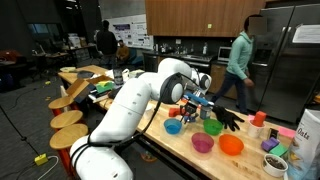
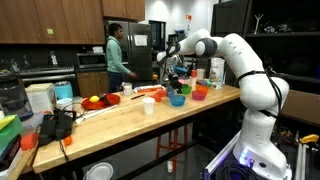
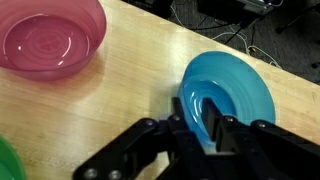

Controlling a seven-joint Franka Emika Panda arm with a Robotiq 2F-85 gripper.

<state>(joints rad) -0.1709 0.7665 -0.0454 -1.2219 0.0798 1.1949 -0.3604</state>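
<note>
A white robot arm reaches in from the right. Its gripper is low over a blue bowl on the wooden table. A person in green stands at the upper middle.

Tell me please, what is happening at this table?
A white robot arm reaches over a wooden table. Its hand is at the blue bowl, one finger on each side of the rim; whether it pinches the rim is not clear. A pink bowl stands nearby, untouched.
</note>
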